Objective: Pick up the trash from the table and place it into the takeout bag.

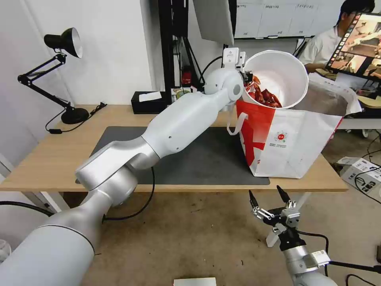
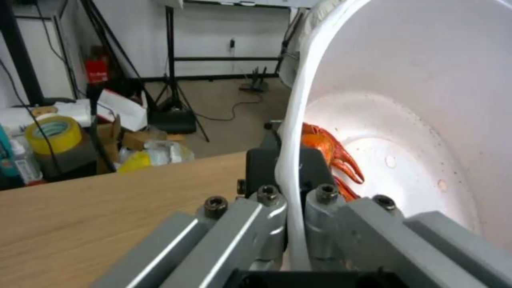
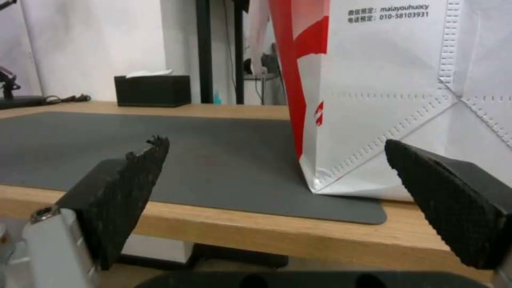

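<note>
Now we are clamping our left gripper (image 1: 247, 76) on the tilted bowl (image 1: 282, 73) over the takeout bag (image 1: 293, 135), upper right; right gripper (image 1: 269, 198) is hanging open, lower right.

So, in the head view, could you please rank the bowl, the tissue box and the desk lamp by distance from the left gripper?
1. Bowl: clamped in the left gripper, over the bag.
2. Tissue box: back table edge, to its left.
3. Desk lamp: far left corner.
</note>
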You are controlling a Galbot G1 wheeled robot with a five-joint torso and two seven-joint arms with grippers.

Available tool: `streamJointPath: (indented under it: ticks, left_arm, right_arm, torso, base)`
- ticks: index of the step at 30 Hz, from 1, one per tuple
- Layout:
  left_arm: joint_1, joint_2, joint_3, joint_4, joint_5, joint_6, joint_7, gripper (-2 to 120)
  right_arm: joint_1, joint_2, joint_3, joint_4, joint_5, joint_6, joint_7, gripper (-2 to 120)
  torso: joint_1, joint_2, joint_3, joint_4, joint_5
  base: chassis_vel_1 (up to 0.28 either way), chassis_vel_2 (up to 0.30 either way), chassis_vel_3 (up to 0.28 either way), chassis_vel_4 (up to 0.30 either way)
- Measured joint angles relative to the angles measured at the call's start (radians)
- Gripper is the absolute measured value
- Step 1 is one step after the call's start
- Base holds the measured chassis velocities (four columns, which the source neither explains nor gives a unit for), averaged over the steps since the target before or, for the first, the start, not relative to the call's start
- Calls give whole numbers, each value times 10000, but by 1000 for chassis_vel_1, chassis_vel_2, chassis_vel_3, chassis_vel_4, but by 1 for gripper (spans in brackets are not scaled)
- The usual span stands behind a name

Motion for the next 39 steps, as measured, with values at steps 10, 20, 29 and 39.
streamJointPath:
  ticks: [10,20,29,39]
  left_arm:
    - [89,5,408,-512,129,-59,746,0]
    - [2,19,567,-537,353,-32,1519,0]
    - [32,42,642,-705,112,384,1766,32]
    - [58,307,540,-882,-241,554,1752,67]
  right_arm:
    - [-1,0,0,0,0,0,0,100]
    - [0,0,0,0,0,0,0,100]
    - [0,0,0,0,0,0,0,100]
    - [0,0,0,0,0,0,0,100]
  torso:
    - [0,0,0,-2,0]
    - [0,0,0,-1,0]
    - [0,0,0,-1,0]
    - [0,0,0,0,0]
  base:
    - [0,0,0,0]
    - [0,0,0,0]
    - [0,0,0,0]
    - [0,0,0,0]
